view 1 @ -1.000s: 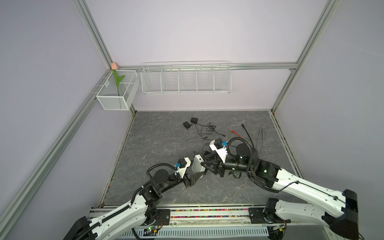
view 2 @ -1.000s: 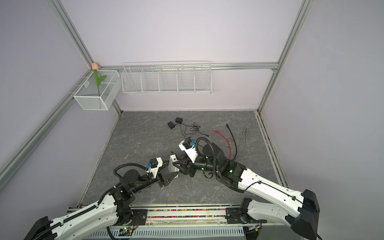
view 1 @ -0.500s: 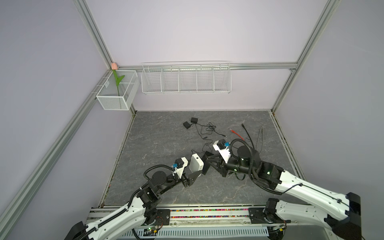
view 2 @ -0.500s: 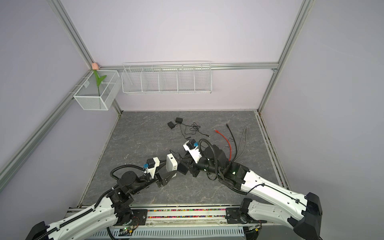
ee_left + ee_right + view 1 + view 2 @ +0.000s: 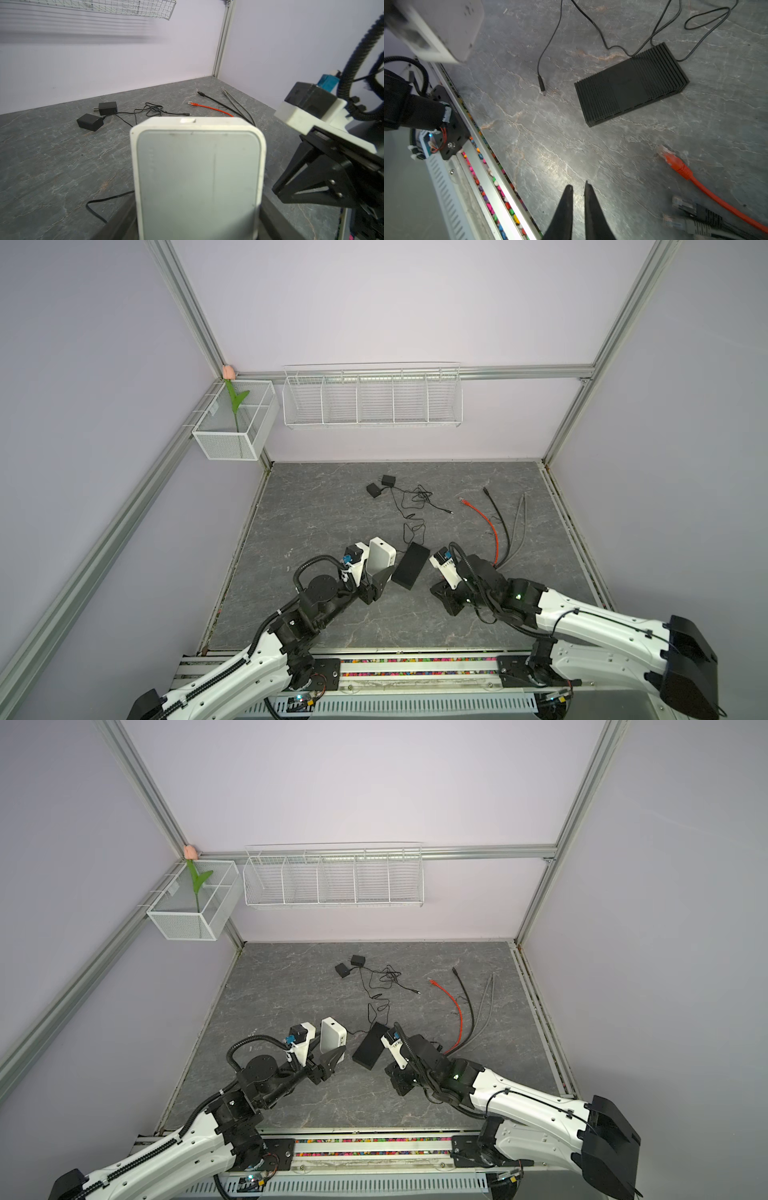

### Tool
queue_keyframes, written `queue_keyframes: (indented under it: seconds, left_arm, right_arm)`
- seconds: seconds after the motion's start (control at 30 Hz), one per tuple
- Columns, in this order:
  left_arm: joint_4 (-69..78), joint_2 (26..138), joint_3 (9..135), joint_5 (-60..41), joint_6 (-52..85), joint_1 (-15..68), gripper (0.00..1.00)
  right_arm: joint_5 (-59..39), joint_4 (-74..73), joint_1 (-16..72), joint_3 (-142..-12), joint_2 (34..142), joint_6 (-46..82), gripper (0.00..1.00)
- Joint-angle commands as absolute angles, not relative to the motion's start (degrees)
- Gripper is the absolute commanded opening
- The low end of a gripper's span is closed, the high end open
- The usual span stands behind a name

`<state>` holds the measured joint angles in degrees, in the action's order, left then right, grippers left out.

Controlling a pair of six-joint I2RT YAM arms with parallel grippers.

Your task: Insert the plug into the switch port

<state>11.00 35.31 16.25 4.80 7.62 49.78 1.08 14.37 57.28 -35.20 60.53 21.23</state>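
1. The left gripper is clamping the white switch from 2 sides. Its jaws are pressing against the casing.
2. It is holding the switch on end above the table, toward the near edge and left of the middle.
3. In the right wrist view, 1 narrow face of the switch is showing a row of ports. They are too blurred to count.
4. The right gripper is hovering over bare table close to the near edge, right of the middle.
5. Its fingertips are standing almost together, leaving only a slit, and they are gripping nothing.
6. The red plug, clear-tipped on its red cable, is lying on the table near that gripper and is not touching it.
7. A black-booted plug and a grey plug are lying just beside each other next to the red cable. Both are blurred.
8. A black barrel plug on a thin lead is resting on the table between the white switch and the black box. It is lying apart from both.
9. The black box is lying flat in the near half of the table, about midway between the 2 grippers. A thin lead is running to its far end.
10. 2 black adapters are lying side by side toward the far edge, near its middle.
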Motion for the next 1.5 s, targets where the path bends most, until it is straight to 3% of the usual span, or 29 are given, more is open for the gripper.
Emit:
queue_keyframes:
  seconds: [0.0, 0.17, 0.4, 0.67, 1.23, 1.47]
  left_arm:
    - [8.1, 36.3, 20.2, 10.2, 10.8, 49.3, 0.0]
    - [3.9, 35.9, 22.1, 12.1, 15.8, 46.6, 0.0]
    - [-3.0, 29.3, 21.6, 5.2, 26.0, 33.9, 0.0]
    - [-7.6, 23.5, 20.9, 6.5, 27.9, 30.8, 0.0]
    - [-9.3, 20.7, 20.6, 6.5, 28.4, 30.8, 0.0]
    - [-9.5, 20.7, 20.5, 6.3, 28.5, 30.8, 0.0]
  right_arm:
    - [0.9, 11.9, 58.3, -35.5, 61.4, 21.6, 0.19]
    - [-0.9, 9.5, 60.9, -42.2, 71.2, 17.8, 0.23]
    - [-6.8, 7.6, 61.2, -55.9, 89.5, 17.5, 0.27]
    - [-11.2, 5.4, 61.7, -64.4, 103.3, 18.5, 0.34]
    - [-8.3, 3.8, 61.7, -68.9, 113.0, 20.4, 0.39]
    - [-8.6, 2.7, 61.5, -69.3, 114.7, 20.8, 0.34]
